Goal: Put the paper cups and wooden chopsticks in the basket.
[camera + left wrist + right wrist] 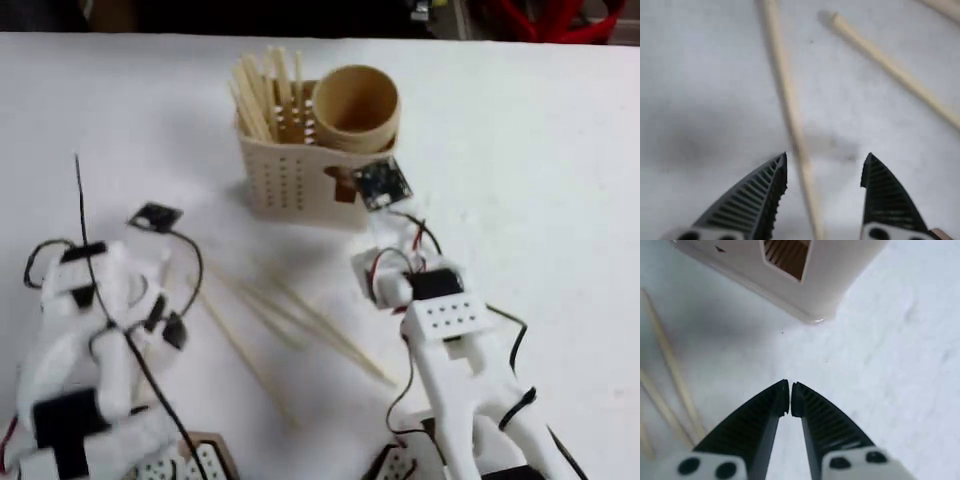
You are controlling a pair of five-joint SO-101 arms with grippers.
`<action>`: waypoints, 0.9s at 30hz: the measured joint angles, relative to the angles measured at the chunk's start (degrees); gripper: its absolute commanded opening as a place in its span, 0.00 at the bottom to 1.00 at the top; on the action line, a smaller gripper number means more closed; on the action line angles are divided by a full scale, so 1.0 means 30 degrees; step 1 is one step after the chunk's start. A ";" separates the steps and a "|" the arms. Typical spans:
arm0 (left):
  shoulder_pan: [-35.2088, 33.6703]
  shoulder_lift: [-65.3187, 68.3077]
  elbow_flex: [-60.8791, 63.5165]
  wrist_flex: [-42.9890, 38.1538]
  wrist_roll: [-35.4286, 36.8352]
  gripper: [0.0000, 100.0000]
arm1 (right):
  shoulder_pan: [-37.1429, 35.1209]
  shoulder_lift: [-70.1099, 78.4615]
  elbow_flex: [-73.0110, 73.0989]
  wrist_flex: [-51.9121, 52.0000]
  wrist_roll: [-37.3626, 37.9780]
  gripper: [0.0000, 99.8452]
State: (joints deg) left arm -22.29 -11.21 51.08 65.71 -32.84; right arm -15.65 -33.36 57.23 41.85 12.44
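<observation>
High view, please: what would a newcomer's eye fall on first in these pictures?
The basket at the far middle of the table, with a cup and a bundle of chopsticks standing in it. Next, loose chopsticks fanned on the table in front of it. The left gripper is open over one of them; the right gripper is shut near the basket.

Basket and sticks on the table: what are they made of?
The basket looks like cream plastic: matte, with neat rows of moulded holes. The chopsticks look like bare pale wood, maybe bamboo: thin, dull and unpainted.
</observation>
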 measured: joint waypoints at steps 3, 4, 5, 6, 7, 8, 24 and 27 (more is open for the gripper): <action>0.0029 0.2344 -0.1670 0.0264 0.0000 0.13 | 0.0117 0.0000 0.0000 0.0000 0.0000 0.02; 0.0029 0.2960 -0.2139 0.0469 0.0000 0.12 | 0.0117 0.0000 0.0000 0.0000 0.0000 0.02; 0.0029 0.3487 -0.2520 0.0557 0.0000 0.11 | 0.0059 0.0000 0.0000 0.0000 0.0000 0.02; 0.0029 0.3927 -0.2901 0.0791 0.0000 0.09 | 0.0059 0.0000 0.0000 0.0000 0.0000 0.02; 0.0029 0.4337 -0.3282 0.1084 0.0000 0.08 | 0.0059 0.0000 0.0000 0.0000 0.0000 0.02; 0.0029 0.4689 -0.3634 0.1348 0.0000 0.06 | 0.0059 0.0000 0.0000 0.0000 0.0000 0.02; -0.0059 -0.0205 -0.8000 0.6330 0.0000 0.02 | 0.0059 0.0000 0.0000 0.0000 0.0000 0.02; -0.0059 -0.2579 -0.9377 0.7531 0.0000 0.02 | 0.0059 0.0000 0.0000 0.0000 0.0000 0.02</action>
State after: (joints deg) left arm -22.46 -18.95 22.95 88.31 -32.84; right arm -15.47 -33.36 57.23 41.85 12.44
